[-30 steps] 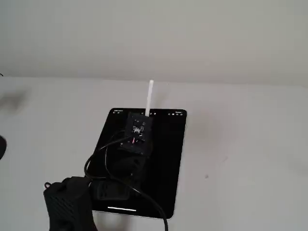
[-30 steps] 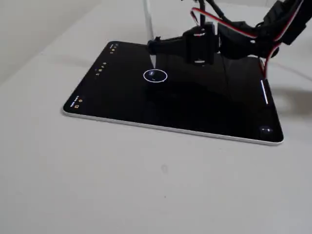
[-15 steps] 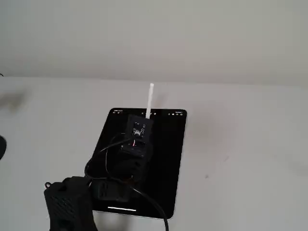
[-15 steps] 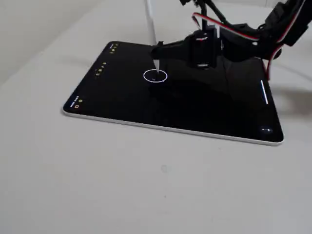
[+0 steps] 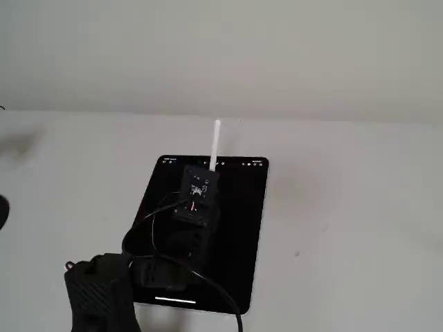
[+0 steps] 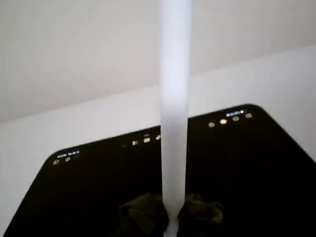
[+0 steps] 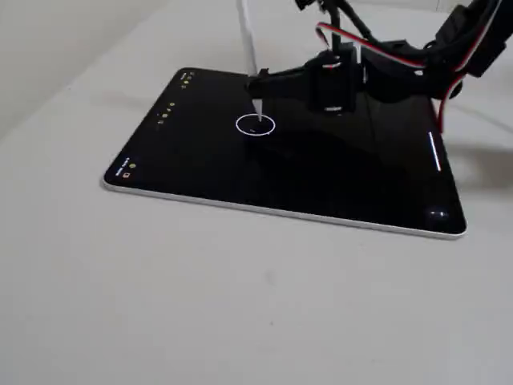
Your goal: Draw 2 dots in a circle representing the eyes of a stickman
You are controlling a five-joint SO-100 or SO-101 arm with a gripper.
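A black tablet (image 7: 321, 180) lies flat on the white table. The circle (image 7: 256, 125), a thin white ring, shows left of the screen's middle in a fixed view. My gripper (image 7: 258, 80) is shut on a white stylus (image 7: 247, 36) that stands nearly upright, its tip down inside the ring. A faint speck (image 7: 252, 129) shows beside the tip; I cannot make out the dots as two. From the other side, the stylus (image 5: 215, 142) rises above the arm and the arm hides the circle. In the wrist view the stylus (image 6: 174, 98) runs up from the gripper (image 6: 170, 222) over the tablet (image 6: 256, 163).
The arm's black base (image 5: 97, 294) and looping cables sit at the tablet's (image 5: 239, 228) near end. Red and white wires (image 7: 377, 50) hang above the screen. Small toolbar icons (image 7: 167, 112) line the tablet's short edge. Bare white table surrounds the tablet.
A second ago the stylus tip hung above the ring's far edge. It has since dropped and shifted slightly right into the ring, and has barely moved in the last half second.
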